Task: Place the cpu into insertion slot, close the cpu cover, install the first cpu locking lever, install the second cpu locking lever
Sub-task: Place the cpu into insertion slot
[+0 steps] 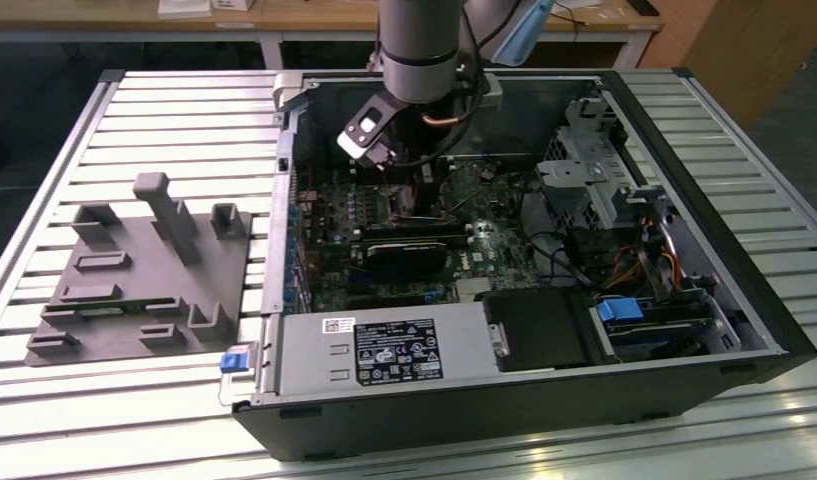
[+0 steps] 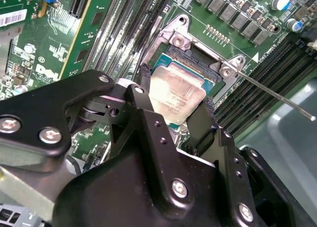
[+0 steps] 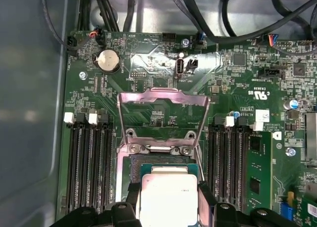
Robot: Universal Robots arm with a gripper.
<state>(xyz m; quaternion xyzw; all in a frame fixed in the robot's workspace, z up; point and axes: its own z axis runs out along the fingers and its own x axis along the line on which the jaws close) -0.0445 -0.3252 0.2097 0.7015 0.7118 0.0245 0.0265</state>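
A slatted bench [image 1: 141, 110] carries an open computer case [image 1: 515, 420], and the arm [image 1: 422, 40] reaches down into it so that the fingers [image 2: 176, 99] hang over the green circuit board [image 3: 233, 78]. They are closed partway, one on each of two opposite edges of the cpu [image 3: 168, 200], which sits clamped between their tips with its silver top facing up. Long memory slots [image 3: 86, 162] run along both outer sides of the fingers. Just beyond the fingertips the cover [image 3: 163, 94] is swung back on its hinge, leaving the slot [image 2: 195, 56] uncovered directly beneath the cpu. In the second wrist view the cpu looks slightly tilted over the slot, and I cannot tell whether its far edge touches the frame or hangs just clear. That tilt is the main risk: if one corner goes in first or the cpu sits a little off square, it could ride up on the dark frame or press unevenly on the contacts below and bend them. Letting go before it lies flat could drop it askew. The fingertips are also close to the hinge screws, so a small sideways slip could knock them. A thin lever [image 2: 277, 97] sticks out to one side of the fingers and could snag.
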